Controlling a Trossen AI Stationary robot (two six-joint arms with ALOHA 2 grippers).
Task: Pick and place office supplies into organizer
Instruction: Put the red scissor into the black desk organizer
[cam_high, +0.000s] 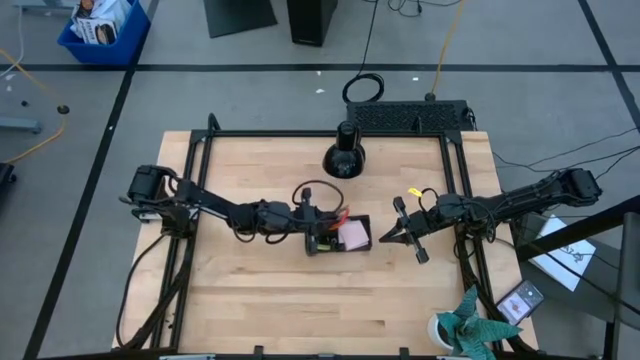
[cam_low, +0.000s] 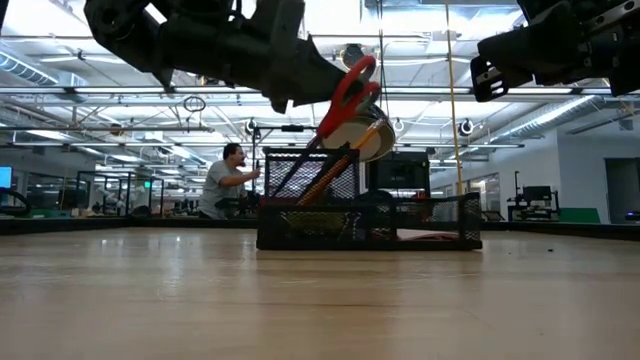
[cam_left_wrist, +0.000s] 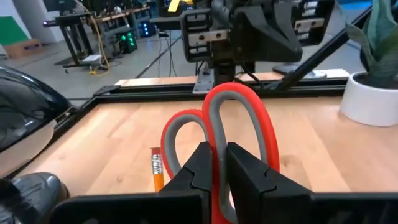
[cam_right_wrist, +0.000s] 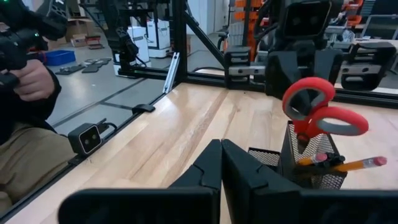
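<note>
Red-handled scissors (cam_low: 350, 88) stand tilted in the tall mesh compartment (cam_low: 308, 185) of the black organizer (cam_high: 338, 236) at the table's middle, handles up, and my left gripper (cam_left_wrist: 221, 158) is shut on them. Orange pencils (cam_right_wrist: 348, 165) lean in the same compartment. A pink sticky-note pad (cam_high: 352, 235) lies in the organizer's low part. My right gripper (cam_right_wrist: 221, 155) hangs shut just right of the organizer (cam_right_wrist: 311, 168), above the table, touching nothing. My left gripper pinches the scissors by the red rim of a handle loop (cam_left_wrist: 216, 138), where the two loops meet, between its two fingers. The fingers (cam_low: 300, 85) come from the table's left, nearly level and slanting slightly down. The scissors hang tilted, blades down inside the tall compartment.
A round black cone-shaped object (cam_high: 343, 155) stands at the far middle of the table. A potted plant (cam_high: 465, 330) sits at the near right corner, with a phone-like item (cam_high: 522, 300) beside it. A person (cam_low: 225, 180) sits at the table's near side; a hand (cam_right_wrist: 31, 81) shows off its edge.
</note>
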